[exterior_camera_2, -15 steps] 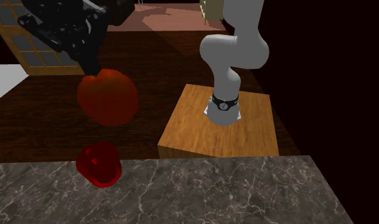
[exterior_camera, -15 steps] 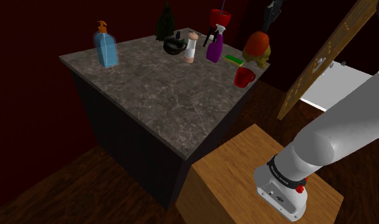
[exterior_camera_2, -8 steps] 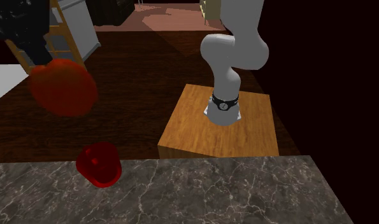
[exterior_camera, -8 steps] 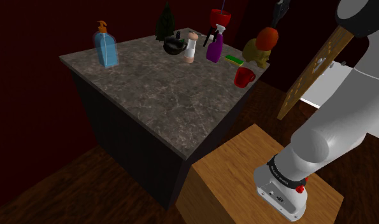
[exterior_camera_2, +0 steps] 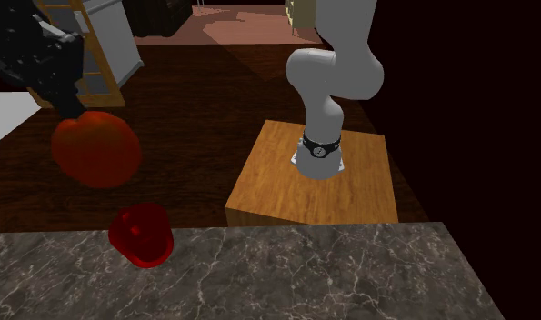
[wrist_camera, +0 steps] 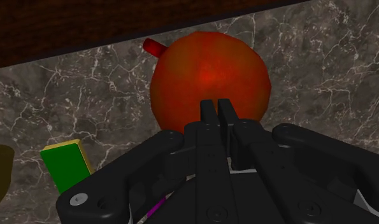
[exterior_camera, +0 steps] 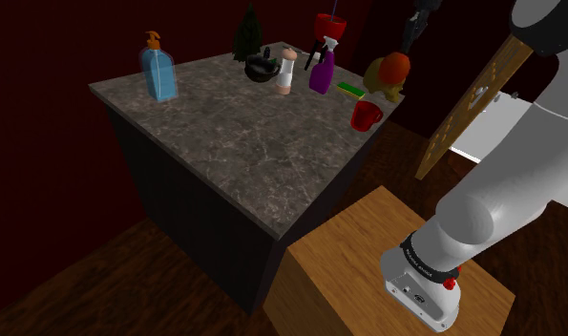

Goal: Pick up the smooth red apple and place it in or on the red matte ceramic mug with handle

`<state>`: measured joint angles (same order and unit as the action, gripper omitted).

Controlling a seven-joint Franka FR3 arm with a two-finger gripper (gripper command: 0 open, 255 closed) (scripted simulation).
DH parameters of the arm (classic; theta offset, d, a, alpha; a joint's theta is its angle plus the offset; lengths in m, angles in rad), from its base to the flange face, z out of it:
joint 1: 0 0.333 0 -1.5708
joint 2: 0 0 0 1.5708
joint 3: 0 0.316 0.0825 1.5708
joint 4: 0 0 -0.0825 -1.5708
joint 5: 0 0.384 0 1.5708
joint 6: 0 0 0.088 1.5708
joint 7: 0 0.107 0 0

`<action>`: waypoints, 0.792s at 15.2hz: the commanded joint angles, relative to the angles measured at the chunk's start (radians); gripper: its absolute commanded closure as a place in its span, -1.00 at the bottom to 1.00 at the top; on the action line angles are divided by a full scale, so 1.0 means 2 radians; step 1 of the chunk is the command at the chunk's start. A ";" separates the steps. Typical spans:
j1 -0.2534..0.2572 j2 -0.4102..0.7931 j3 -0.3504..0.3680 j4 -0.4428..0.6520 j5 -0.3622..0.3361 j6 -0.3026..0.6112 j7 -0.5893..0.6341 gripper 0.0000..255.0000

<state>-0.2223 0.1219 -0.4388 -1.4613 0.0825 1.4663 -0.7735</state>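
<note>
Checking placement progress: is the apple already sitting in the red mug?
No, the apple hangs under the gripper, up and apart from the mug on the counter.

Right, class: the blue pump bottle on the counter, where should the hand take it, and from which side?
Probably the blue body of the bottle, below the orange pump, coming in level from the side. It stands upright, the pump blocks the top, and it stands apart from the other things.

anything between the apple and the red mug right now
Nothing: in the second exterior view the red apple, hanging from the gripper, is apart from the red mug, with only dark floor behind the gap.
</note>
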 commanded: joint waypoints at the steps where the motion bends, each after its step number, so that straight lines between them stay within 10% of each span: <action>1: 0.001 -0.004 0.000 -0.018 -0.002 0.015 0.000 1.00; 12: 0.005 -0.015 0.003 -0.106 -0.006 0.093 0.001 1.00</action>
<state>-0.2115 0.0938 -0.4333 -1.6580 0.0716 1.6375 -0.7709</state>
